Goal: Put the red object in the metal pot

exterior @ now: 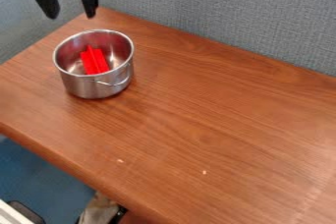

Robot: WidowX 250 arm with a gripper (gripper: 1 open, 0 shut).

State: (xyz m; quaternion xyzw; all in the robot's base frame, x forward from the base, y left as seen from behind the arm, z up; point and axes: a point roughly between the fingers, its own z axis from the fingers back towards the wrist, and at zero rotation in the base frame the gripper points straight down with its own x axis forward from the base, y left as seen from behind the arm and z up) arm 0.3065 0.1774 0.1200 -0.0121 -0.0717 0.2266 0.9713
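Note:
The metal pot [94,63] stands on the left part of the wooden table [197,110], its small handle facing the front. The red object [93,60] lies inside the pot, resting on its bottom. My gripper [69,5] hangs above and behind the pot near the table's far left corner, pointing down. Its two black fingers [46,2] stand wide apart with nothing between them. It is clear of the pot and touches nothing.
A grey textured wall [223,12] runs behind the table. The table's front edge drops off at the lower left, where a blue floor [33,184] shows.

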